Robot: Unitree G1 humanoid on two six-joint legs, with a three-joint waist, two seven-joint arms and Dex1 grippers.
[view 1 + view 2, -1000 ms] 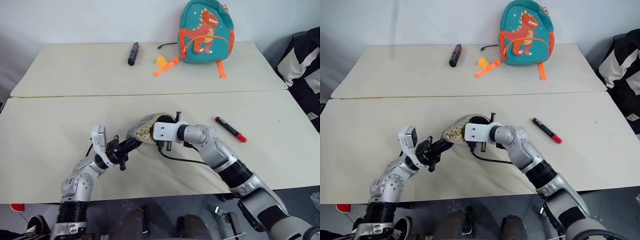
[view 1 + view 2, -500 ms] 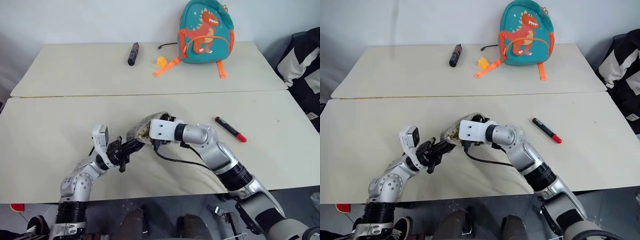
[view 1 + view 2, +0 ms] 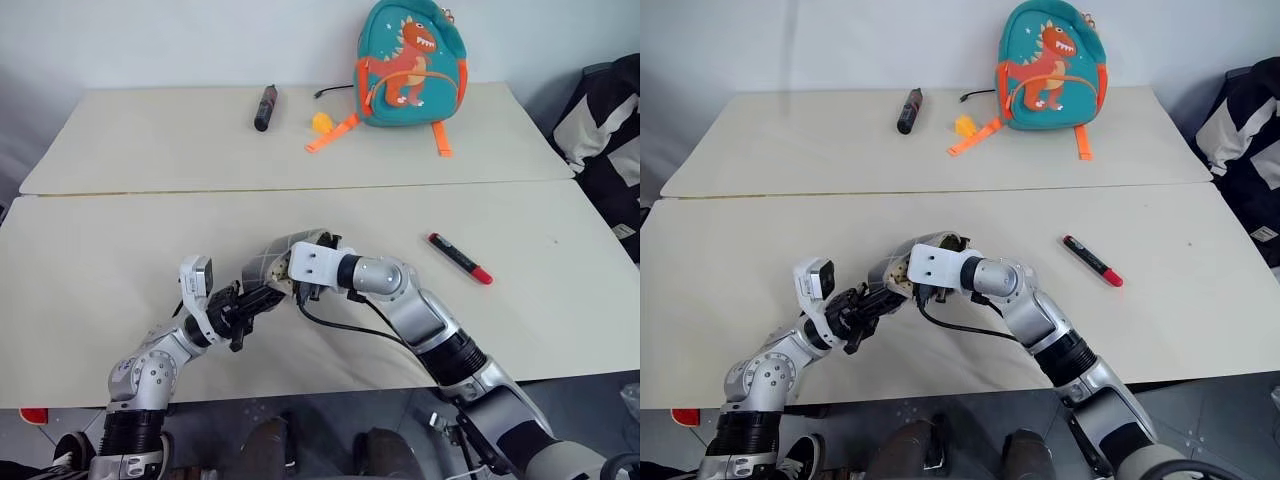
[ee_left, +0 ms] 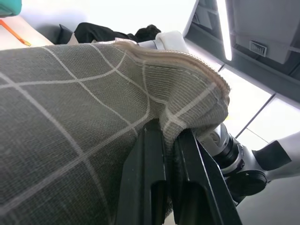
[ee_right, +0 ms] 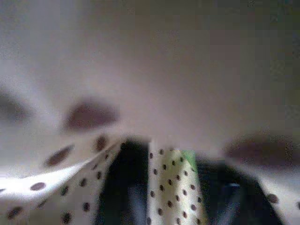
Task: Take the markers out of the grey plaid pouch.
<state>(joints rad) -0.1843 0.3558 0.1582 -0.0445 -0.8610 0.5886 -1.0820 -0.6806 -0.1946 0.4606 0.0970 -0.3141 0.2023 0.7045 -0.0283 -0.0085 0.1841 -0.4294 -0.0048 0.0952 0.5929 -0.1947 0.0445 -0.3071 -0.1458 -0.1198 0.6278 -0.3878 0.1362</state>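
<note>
left gripper (image 3: 262, 300) was clamped on the grey plaid pouch (image 3: 272, 262) edge, lower centre, lifted off the worktop (image 3: 120, 260). right gripper (image 5: 164, 197) sat inside pouch, opening unclear. red-capped marker (image 3: 460, 258) lay right of centre.

The pouch (image 4: 70, 117) is coarse woven grey cloth with thin white lines, its lining (image 5: 168, 197) pale and dotted. The bench (image 3: 120, 240) looks smooth and matt; the red-capped marker (image 3: 460, 258) is glossy plastic.

Plaid pouch (image 3: 268, 262) lifted (open); red-capped marker (image 3: 460, 258) on table.
</note>
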